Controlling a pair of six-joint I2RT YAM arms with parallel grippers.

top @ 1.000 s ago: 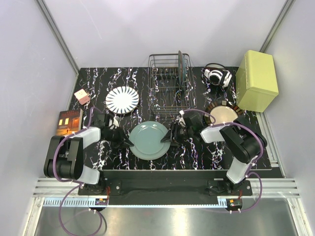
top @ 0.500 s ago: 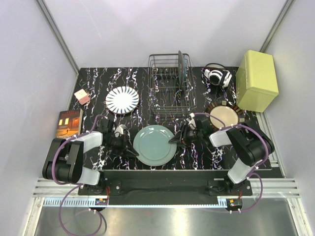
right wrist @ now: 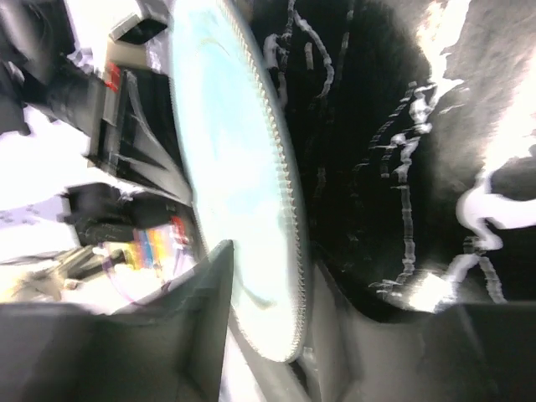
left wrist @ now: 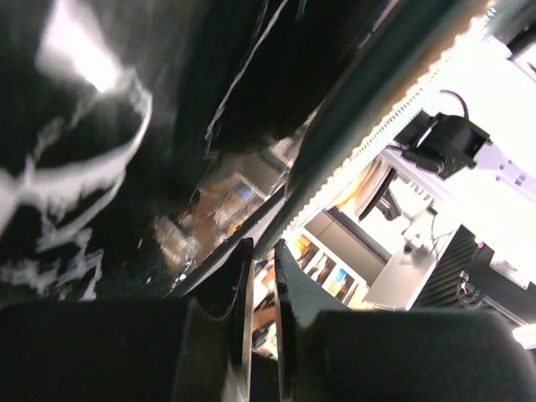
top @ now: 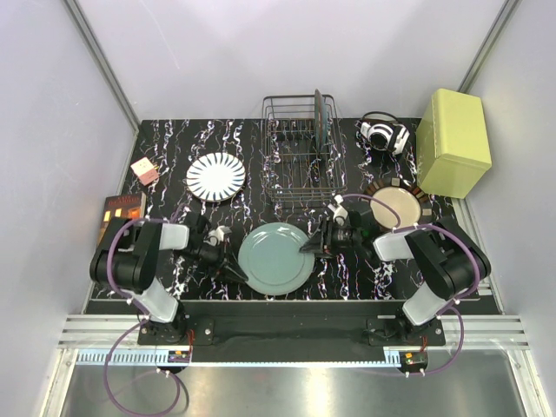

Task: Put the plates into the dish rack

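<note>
Now right tool (top: 305, 247) pinches the near teal plate (top: 274, 257) (left tool (top: 235, 271), pressed together, alongside); next: lift toward dish rack (top: 289, 161).

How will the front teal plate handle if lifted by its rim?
The plate looks rigid and glossy, so it probably slips easily in the rim pinch of the right gripper. Gripped at one edge, it may pivot downward. Likely ceramic, so breakable if dropped.

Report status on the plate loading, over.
Left end effector shut, at left edge of teal plate. Right end effector straddles its right rim, grip unclear. Not yet racked; dish rack holds one upright plate.
</note>
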